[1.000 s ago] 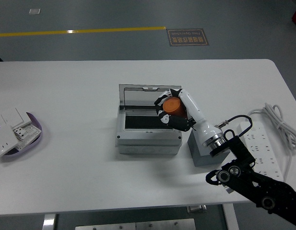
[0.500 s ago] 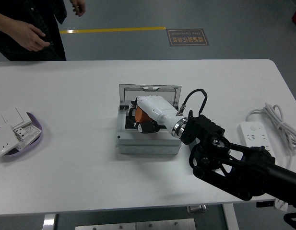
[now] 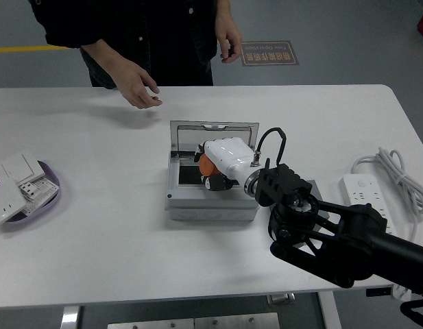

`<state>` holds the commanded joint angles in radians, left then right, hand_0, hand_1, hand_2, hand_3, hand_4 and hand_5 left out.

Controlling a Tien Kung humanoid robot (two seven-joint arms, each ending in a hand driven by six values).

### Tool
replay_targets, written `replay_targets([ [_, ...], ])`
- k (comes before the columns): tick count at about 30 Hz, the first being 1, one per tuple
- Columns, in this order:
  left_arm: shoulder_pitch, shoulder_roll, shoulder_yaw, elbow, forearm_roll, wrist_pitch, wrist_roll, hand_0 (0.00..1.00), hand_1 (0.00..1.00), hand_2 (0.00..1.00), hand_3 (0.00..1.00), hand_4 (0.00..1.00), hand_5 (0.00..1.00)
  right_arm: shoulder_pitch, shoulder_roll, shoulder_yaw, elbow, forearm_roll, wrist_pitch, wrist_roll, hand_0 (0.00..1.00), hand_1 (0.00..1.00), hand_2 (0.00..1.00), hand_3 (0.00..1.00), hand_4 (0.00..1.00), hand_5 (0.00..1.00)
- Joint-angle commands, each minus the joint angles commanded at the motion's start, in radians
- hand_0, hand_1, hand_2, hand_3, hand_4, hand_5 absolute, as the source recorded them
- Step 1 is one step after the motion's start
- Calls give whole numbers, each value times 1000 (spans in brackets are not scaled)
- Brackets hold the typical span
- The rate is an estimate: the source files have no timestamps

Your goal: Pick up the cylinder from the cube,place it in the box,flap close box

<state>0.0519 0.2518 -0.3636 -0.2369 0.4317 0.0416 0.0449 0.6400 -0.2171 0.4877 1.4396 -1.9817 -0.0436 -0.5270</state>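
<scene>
The grey box (image 3: 211, 205) stands mid-table with its lid (image 3: 214, 136) open and upright at the back. My right hand (image 3: 212, 177), white with black fingers, reaches into the box from the right. It is shut on the orange cylinder (image 3: 206, 164), which shows only as a small patch under the palm, low inside the box. My black right arm (image 3: 334, 240) crosses the lower right and hides the cube. My left hand is out of view.
A person stands at the far side, one hand (image 3: 139, 89) held open over the table's far edge, the other (image 3: 228, 42) by their side. A white power strip (image 3: 365, 195) with its cable (image 3: 396, 171) lies right. A purple plate (image 3: 50, 179) with white switch panels (image 3: 12, 184) lies far left.
My right hand carried the cylinder from over the right part of the box leftward and down into it. The person walked in from the left to the far middle and put a hand over the table.
</scene>
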Motion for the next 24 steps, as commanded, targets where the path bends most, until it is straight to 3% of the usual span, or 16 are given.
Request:
replay_targets([
  [1,0,0,0,0,0,0,0,593,627,621,639,701,235,-1,0,-1,-1,0,-2,1,795,718,735,692,658,475],
  [2,-1,0,-1,0,0,0,0,593,627,622,640,701,234,-2,0,-1,-1,0,-4,3,822,726,744,755,767,597],
  [12,-1,-1,-2,-1,2,0,0,593,626,622,640,702,236,-18,-14,1,11,34,-34,28,819,727,741,760,794,635],
  [19,-2,-4,-8,-4,10,-1,1,593,626,622,641,701,236,-35,-70,61,127,162,-97,94,809,717,732,753,821,668],
  [24,-1,-4,-7,-3,8,0,2,593,626,622,639,701,235,-38,-107,122,218,189,-120,121,799,705,721,747,827,671],
])
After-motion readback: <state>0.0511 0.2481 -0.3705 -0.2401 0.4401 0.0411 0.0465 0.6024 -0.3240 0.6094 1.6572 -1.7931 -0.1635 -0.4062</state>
